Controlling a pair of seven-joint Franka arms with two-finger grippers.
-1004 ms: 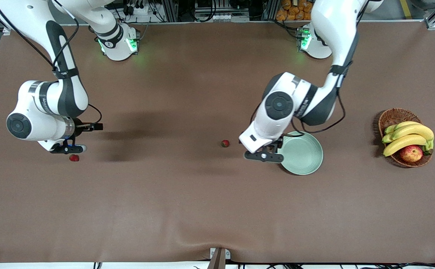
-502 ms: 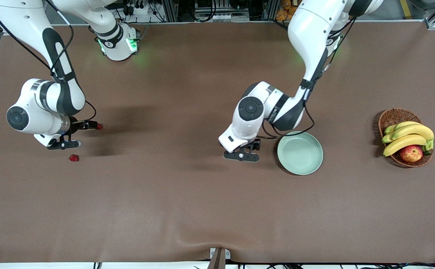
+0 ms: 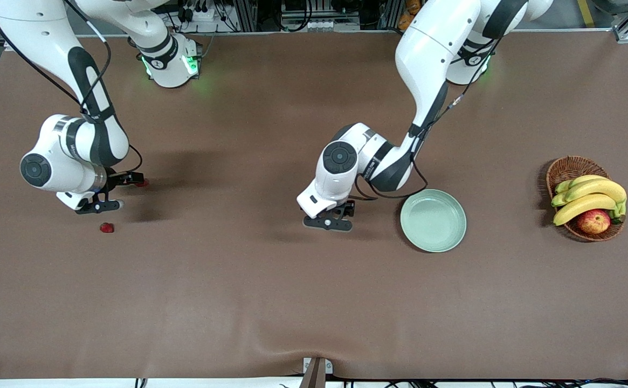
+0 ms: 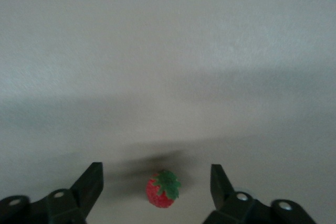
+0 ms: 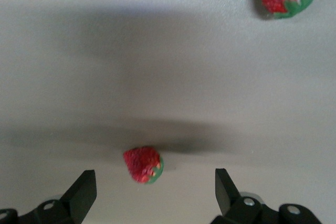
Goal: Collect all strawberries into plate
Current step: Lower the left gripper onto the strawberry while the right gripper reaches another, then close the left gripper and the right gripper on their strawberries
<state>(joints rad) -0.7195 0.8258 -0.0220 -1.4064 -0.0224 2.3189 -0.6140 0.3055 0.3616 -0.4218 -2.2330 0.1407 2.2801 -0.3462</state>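
I find no legible text, label, brand, number or sign on my arms, on the bench, or on any item resting on it.

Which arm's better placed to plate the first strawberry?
Left. The left gripper is open astride a small red green-capped strawberry near the round pale mint-green plate. The right gripper, also open over another strawberry, sits at the right arm's end, away from the plate.
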